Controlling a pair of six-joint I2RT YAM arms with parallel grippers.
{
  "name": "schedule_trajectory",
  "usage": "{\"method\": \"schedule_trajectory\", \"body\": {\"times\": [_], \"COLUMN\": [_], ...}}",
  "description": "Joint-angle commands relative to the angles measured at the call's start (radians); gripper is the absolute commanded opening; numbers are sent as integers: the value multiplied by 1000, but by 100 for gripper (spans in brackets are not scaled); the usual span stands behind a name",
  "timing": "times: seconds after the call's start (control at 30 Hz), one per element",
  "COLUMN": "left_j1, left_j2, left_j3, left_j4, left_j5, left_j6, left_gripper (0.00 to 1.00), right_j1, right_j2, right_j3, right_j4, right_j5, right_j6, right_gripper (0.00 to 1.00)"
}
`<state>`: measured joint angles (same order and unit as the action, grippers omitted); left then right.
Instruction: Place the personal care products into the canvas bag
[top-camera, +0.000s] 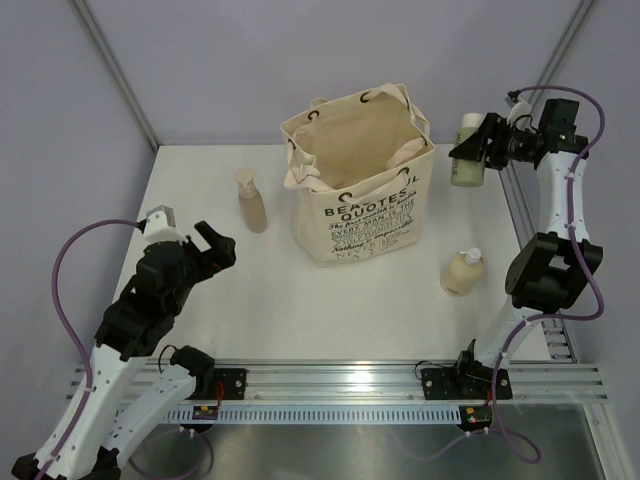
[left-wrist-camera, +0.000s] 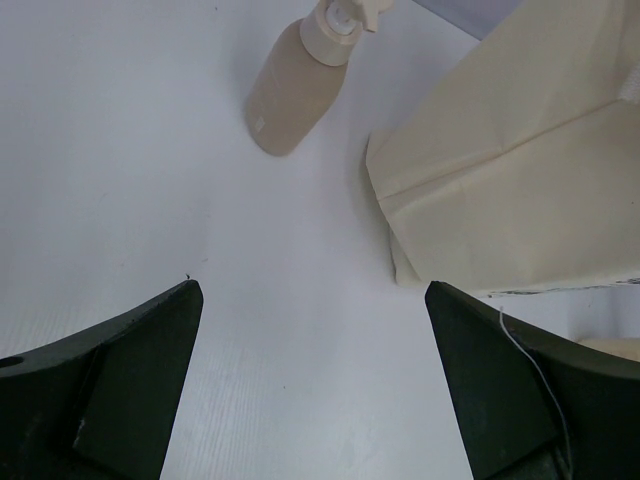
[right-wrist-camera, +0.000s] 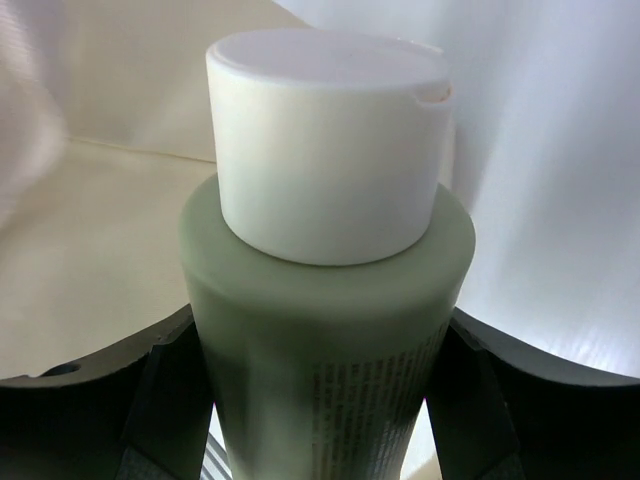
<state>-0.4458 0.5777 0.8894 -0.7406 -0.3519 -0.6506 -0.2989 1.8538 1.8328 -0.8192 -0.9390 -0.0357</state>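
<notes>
Robotics lab test cell.
A white table (top-camera: 300, 310) stands boxed in by plain grey panel walls (top-camera: 250, 60) on metal posts (top-camera: 115, 72). A left arm (top-camera: 150, 290) and a right arm (top-camera: 545, 275) are bolted to an aluminium rail (top-camera: 340, 378), with purple cables (top-camera: 60, 255) looping off them.

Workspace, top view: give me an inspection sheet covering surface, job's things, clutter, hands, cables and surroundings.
Surface: white table, no spills seen.
Job's things: bag upright at the middle, mouth open; pump bottle on the table to its left; capped bottle on the table to its right, nearer the arms; green bottle held in the air right of the bag.
Clutter: nothing seen.
Hands: left hand open and empty over the table; right hand shut on the green bottle.
Cables: purple cables loop off each arm, touching none of the bottles.
Surroundings: plain pale walls; metal rail at the near edge.
</notes>
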Motion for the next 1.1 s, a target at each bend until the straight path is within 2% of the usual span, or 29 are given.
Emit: {"method": "schedule_trajectory", "body": {"times": [0.0, 0.1, 0.17, 0.23, 0.47, 0.53, 0.63, 0.87, 0.97, 1.07], "left_j1": [2, 2, 2, 1, 1, 2, 2, 2, 2, 2], "left_j2": [-7, -3, 5, 20, 50, 48, 47, -2, -29, -12], "left_j3": [-13, -26, -26, -24, -17, -24, -41, -151, -217, -250], "left_j4": [24, 35, 44, 49, 43, 53, 79, 279, 388, 441], "left_j5": [-61, -58, -53, -50, -67, -70, -61, 53, 88, 99], "left_j6": [-18, -24, -24, -21, -3, 3, 22, 167, 200, 210], "left_gripper": [99, 99, 99, 99, 99, 99, 99, 99, 99, 99], "right_j1": [20, 58, 124, 211, 482, 530, 607, 627, 629, 627], "right_j2": [-103, -94, -87, -77, 19, 51, 90, 41, 57, 93], "right_j3": [174, 329, 447, 496, 674, 680, 660, 402, 414, 437], "right_j4": [135, 138, 144, 178, 141, 105, 6, -111, -178, -239], "right_j5": [-158, -162, -152, -136, 47, 107, 285, 390, 394, 410], "right_j6": [137, 157, 163, 163, -10, -59, -257, -575, -630, -670], "right_gripper": [0, 0, 0, 0, 0, 0, 0, 1, 9, 29]}}
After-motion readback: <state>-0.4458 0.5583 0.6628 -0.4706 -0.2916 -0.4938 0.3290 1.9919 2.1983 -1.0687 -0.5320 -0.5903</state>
